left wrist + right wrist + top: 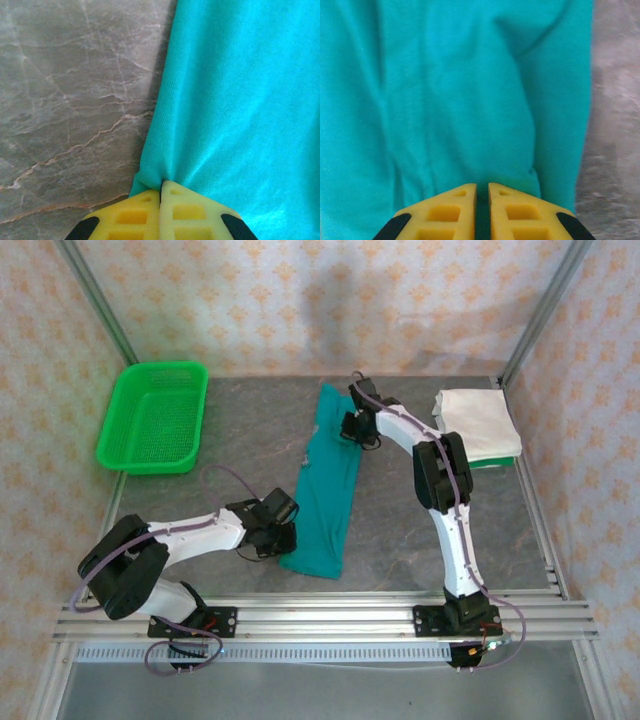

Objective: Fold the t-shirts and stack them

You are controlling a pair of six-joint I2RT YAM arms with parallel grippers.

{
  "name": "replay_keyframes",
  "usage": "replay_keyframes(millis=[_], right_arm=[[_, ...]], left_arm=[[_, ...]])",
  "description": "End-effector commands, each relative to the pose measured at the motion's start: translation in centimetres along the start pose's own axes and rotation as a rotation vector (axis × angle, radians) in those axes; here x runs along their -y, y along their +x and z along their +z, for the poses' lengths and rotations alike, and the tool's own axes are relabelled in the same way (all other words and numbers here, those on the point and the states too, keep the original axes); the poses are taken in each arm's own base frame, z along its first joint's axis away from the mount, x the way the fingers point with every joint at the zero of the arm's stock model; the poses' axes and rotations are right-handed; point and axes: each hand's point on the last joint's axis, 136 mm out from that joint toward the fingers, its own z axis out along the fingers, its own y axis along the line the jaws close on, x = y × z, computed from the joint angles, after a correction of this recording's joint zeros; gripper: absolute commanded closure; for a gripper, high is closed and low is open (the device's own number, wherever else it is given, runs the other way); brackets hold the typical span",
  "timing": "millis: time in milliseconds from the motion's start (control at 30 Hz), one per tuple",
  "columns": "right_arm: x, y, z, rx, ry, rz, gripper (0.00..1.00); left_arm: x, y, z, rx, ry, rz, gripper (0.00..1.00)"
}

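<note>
My left gripper (161, 186) pinches the teal t-shirt (240, 100) at its near end. My right gripper (481, 186), at the far end, has jaws nearly together, grip unclear. I'd secure that, then fold.

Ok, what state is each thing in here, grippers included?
teal t-shirt: folded into a long strip, lying flat.
left gripper: shut on its near left edge.
right gripper: part open at its far right edge.
white t-shirts: folded, stacked at far right.
green basket: upright, far left.
</note>
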Motion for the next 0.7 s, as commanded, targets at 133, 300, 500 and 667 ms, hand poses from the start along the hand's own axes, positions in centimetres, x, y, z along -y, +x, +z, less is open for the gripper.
replay_keyframes(millis=[133, 300, 500, 667], right_arm=[[2.4, 1.2, 2.1, -0.051, 0.059, 0.024, 0.78], [2.1, 2.0, 3.0, -0.097, 0.117, -0.077, 0.7], [3.5, 2.9, 3.9, -0.144, 0.261, -0.189, 0.69], [2.3, 3.2, 4.3, -0.174, 0.235, -0.255, 0.65]], left_arm=[[-1.8, 0.6, 0.2, 0.002, -0.071, -0.001, 0.94], [-1.8, 0.6, 0.4, 0.0, -0.072, -0.005, 0.94], [-1.6, 0.6, 0.6, 0.007, -0.047, -0.026, 0.94], [-0.8, 1.1, 0.6, -0.004, 0.024, -0.059, 0.94]])
